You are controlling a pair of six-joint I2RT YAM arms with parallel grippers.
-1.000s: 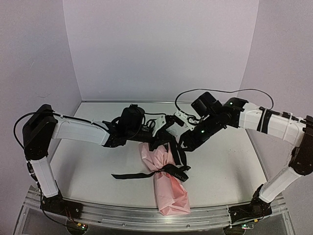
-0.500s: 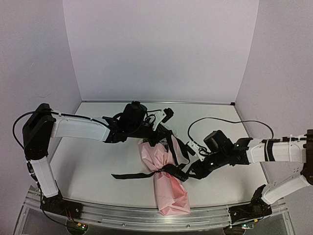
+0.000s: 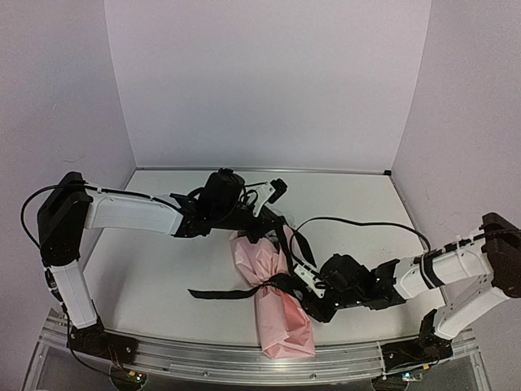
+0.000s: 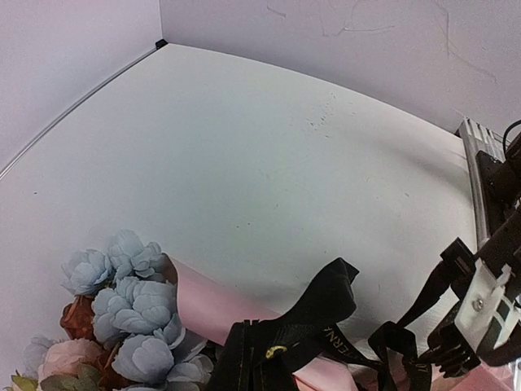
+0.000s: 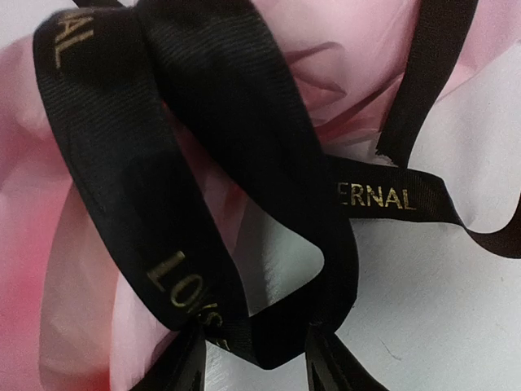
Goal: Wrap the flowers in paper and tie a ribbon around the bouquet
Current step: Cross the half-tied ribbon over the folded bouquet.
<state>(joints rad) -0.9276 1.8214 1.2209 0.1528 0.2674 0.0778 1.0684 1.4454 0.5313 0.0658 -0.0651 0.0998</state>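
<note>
The bouquet (image 3: 275, 314) lies near the table's front edge, a cone of pink paper (image 4: 207, 305) with the flowers (image 4: 130, 305) at its far end. The black ribbon (image 3: 220, 292) is wound round its middle, one tail trailing left. My left gripper (image 3: 257, 230) is over the flower end, shut on a strand of ribbon (image 4: 326, 314) that rises from its fingers (image 4: 244, 362). My right gripper (image 3: 309, 287) is low beside the bouquet's right side. Its jaws stand apart, with a lettered ribbon (image 5: 203, 122) loop reaching down between the fingertips (image 5: 186, 366).
Pale walls close the table at the back and on both sides. An aluminium rail (image 3: 203, 358) runs along the front edge. The right arm's thin black cable (image 3: 366, 221) arcs over the table behind it.
My right arm has swung from the back centre down and forward to the bouquet's right side, at the ribbon wrap. The left arm has shifted only slightly.
</note>
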